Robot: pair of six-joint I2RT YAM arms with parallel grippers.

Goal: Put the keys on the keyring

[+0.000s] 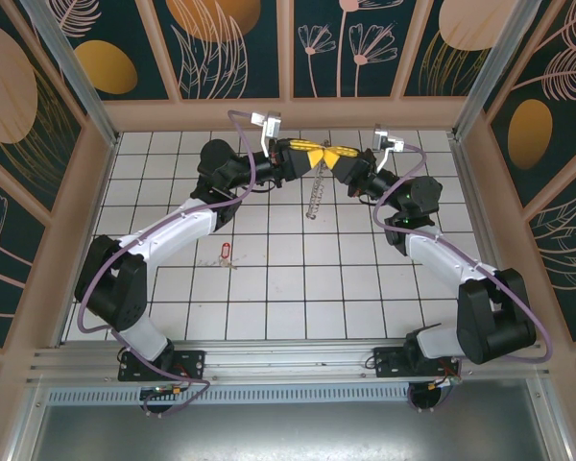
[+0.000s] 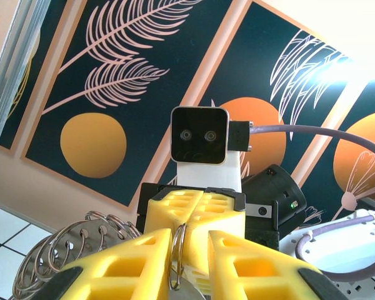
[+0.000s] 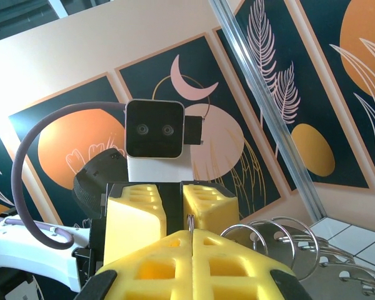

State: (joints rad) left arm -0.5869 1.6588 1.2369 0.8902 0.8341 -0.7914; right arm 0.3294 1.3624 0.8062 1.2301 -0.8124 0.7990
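1. Top external view: the left gripper (image 1: 314, 157) and right gripper (image 1: 335, 158) are seen tip to tip above the far edge of the white tiled tabletop (image 1: 288, 288). The large thin metal keyring (image 1: 315, 198), fringed with silvery pieces, is hung beneath them. The tiny key (image 1: 225, 253) with the red-pink oval head is laid left of the tabletop's centre, well apart from both.
2. Left wrist view: the keyring (image 2: 177, 250) wire is seen in the gap between the parted yellow fingers of the left gripper (image 2: 189, 242).
3. Right wrist view: the right gripper (image 3: 192, 240) is clenched on the wire; the keyring (image 3: 328, 275) fringe is spread beside it.

Hanging the keyring (image 1: 314, 200) from the right gripper (image 1: 334, 156), facing the left gripper (image 1: 310, 157), above the far middle of the table (image 1: 298, 288); leaving the keys (image 1: 226, 252) lying nearer, leftward, on it.
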